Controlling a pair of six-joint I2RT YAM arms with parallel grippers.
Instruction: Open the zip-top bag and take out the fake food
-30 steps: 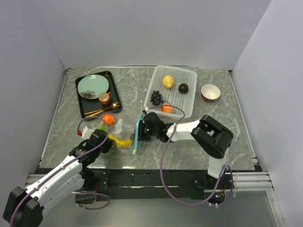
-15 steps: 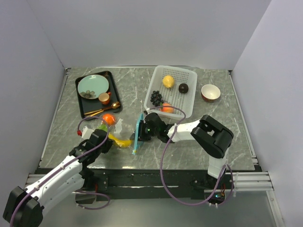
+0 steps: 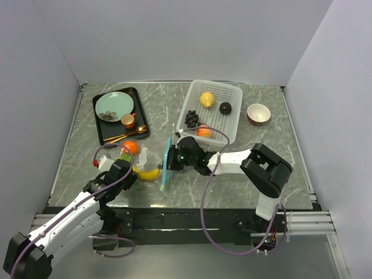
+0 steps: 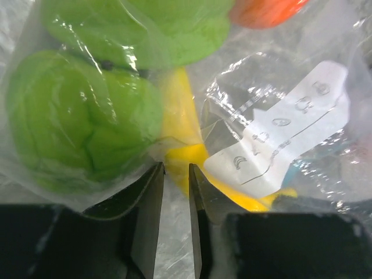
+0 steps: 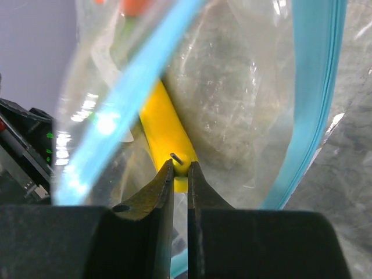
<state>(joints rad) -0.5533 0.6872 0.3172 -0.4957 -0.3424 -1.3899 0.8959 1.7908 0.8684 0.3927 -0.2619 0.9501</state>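
The left arm point(image 3: 75, 212) reaches low from the near-left corner toward the middle. The left gripper point(image 4: 176, 171) is slightly open and opening, at the bag point(image 4: 244, 75) film. The right arm point(image 3: 232, 158) bends back leftward, elbow at right, and the right gripper point(image 5: 181, 167) is clamped narrowly on the banana point(image 5: 165, 133) tip.

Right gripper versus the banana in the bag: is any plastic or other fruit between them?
Nothing visible does. In the right wrist view the right gripper sits between the two teal zipper strips of the zip-top bag, inside its open mouth, with its tips on either side of the banana at its end. A layer of clear film cannot be fully ruled out.
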